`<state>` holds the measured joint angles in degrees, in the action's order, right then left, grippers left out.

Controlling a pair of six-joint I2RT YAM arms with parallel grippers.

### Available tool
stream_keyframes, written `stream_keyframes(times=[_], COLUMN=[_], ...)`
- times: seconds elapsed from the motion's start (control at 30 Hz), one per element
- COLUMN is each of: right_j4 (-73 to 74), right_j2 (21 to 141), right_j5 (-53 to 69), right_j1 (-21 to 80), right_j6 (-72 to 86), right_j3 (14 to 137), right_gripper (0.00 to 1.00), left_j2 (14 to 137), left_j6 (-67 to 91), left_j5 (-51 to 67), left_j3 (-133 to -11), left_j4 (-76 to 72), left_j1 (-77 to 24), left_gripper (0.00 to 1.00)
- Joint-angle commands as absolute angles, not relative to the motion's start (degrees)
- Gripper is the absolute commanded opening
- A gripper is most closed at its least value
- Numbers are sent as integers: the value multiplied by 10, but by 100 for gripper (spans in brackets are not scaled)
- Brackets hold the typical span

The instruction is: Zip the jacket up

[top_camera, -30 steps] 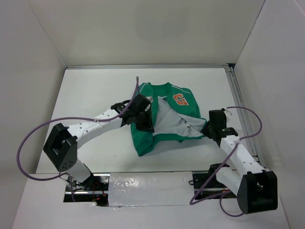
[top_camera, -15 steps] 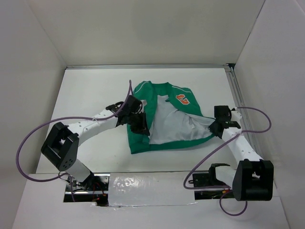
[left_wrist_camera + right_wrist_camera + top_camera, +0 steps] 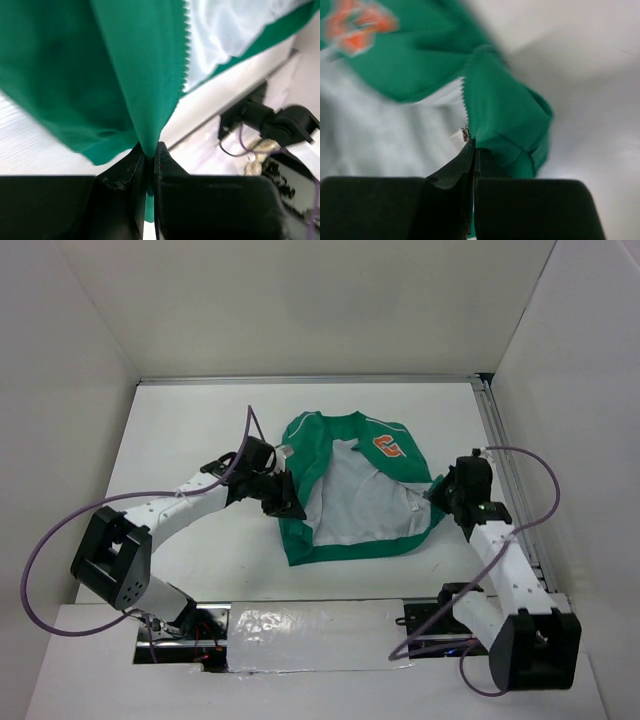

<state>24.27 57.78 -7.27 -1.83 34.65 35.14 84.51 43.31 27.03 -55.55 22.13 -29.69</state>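
Note:
The green jacket [image 3: 310,455] lies open on the white table, its pale lining [image 3: 365,505] facing up and its orange patch [image 3: 385,447] at the back right. My left gripper [image 3: 285,508] is shut on the jacket's left front panel; the left wrist view shows green fabric [image 3: 145,90] pinched between the jaws, with zipper teeth [image 3: 186,55] along its edge. My right gripper [image 3: 440,498] is shut on the right front edge of the jacket [image 3: 505,120], right beside the small metal zipper slider [image 3: 465,133].
A metal rail [image 3: 505,465] runs along the table's right edge, close to my right arm. White walls enclose the table on three sides. A taped strip [image 3: 320,635] and cables lie at the near edge by the arm bases.
The left gripper has moved slightly leftward and the right one up and toward the back of the table, spreading the jacket open and flatter. More of the pale lining now shows.

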Motion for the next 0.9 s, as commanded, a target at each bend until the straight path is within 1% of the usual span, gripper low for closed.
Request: stream_keyframes(times=[0.0, 0.07, 0.17, 0.3, 0.4, 0.5, 0.53, 0.67, 0.77, 0.87], right_j4=[155, 129, 80, 27, -34, -95, -85, -105, -120, -134], right_j2=[491, 468, 439, 439, 427, 408, 403, 392, 390, 387], right_j5=[88, 174, 273, 371, 434, 486, 483, 507, 516, 522], right_j1=[-3, 20, 33, 48, 51, 59, 60, 62, 70, 78], right_j6=[279, 272, 281, 284, 288, 286, 273, 267, 275, 289], right_j3=[354, 353, 345, 339, 310, 287, 289, 286, 286, 277], right_gripper=[0, 0, 0, 0, 0, 0, 0, 0, 0, 0], left_j2=[847, 848, 850, 863, 866, 872, 874, 878, 876, 867], left_j6=[419, 428, 439, 460, 482, 492, 494, 505, 501, 504], left_j5=[326, 331, 337, 272, 267, 270, 271, 242, 187, 192], left_j3=[-597, -618, -654, -701, -712, -722, -727, -736, -740, -719], left_j4=[173, 161, 119, 73, 16, 5, -22, -38, -48, -85], left_j1=[-311, -320, -334, -364, -365, -365, -366, -374, -396, -404], left_gripper=[0, 0, 0, 0, 0, 0, 0, 0, 0, 0])
